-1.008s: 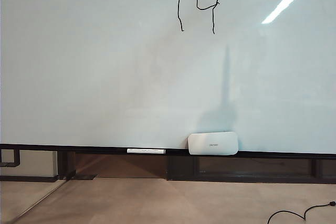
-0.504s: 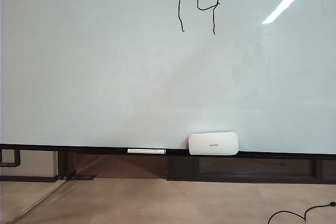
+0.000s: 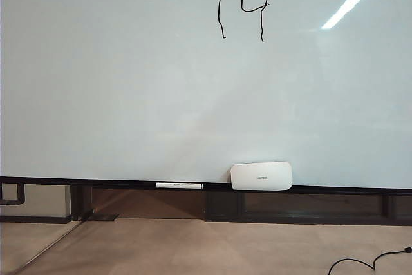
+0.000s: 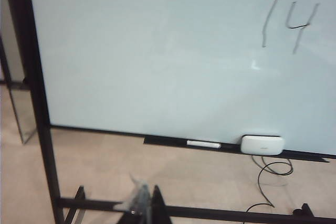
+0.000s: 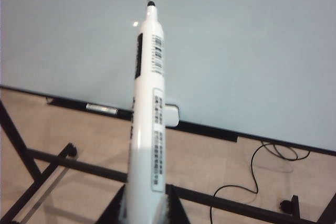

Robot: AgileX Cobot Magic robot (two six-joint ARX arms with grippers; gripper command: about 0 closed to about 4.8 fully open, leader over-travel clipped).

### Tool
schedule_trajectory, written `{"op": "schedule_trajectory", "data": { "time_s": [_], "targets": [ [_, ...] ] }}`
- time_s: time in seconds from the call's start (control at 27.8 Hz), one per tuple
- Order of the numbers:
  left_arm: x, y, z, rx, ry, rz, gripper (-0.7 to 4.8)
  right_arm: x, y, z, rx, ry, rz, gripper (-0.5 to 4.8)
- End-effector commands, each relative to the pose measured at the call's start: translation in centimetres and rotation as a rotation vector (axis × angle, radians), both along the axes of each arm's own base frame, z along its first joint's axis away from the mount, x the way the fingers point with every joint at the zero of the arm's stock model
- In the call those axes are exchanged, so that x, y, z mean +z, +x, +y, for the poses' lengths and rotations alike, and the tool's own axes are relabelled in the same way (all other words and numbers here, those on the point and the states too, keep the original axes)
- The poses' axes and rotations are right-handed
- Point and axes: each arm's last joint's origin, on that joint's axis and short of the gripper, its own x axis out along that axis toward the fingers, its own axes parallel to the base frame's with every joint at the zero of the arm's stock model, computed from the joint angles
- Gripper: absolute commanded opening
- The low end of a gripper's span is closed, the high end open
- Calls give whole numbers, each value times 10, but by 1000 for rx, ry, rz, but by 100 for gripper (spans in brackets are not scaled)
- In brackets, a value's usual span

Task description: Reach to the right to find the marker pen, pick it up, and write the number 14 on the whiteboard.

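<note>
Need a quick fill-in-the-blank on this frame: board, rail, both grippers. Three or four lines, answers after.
1. The whiteboard carries the handwritten number ____.
2. The right gripper, back from the board, is shut on the ____.
3. On the bottom rail, the white eraser sits to the ____ of the spare white pen in the exterior view.
4. The left gripper holds ____.

Missing words: 14; marker pen; right; nothing

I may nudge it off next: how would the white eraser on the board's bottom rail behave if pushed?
The eraser looks boxy with rounded corners, so it would probably slide, not roll. It seems light and rigid. The rail looks narrow, so it could tip off forward.
</note>
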Motion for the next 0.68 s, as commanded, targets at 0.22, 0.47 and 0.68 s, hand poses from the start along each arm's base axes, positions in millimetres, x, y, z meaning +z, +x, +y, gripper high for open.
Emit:
{"op": "schedule_trajectory", "data": {
  "time_s": [0.22,0.47,0.68],
  "targets": [
    [-13,52,12,55,6,-112,-6,-32,35,16,46,78,-29,-2],
    [-35,85,23,51,-31,-139,-6,-61,56,25,44,115,-52,-2],
    [-55,102,29,50,-80,-106,-6,-78,66,29,42,166,-59,-2]
  ]
}}
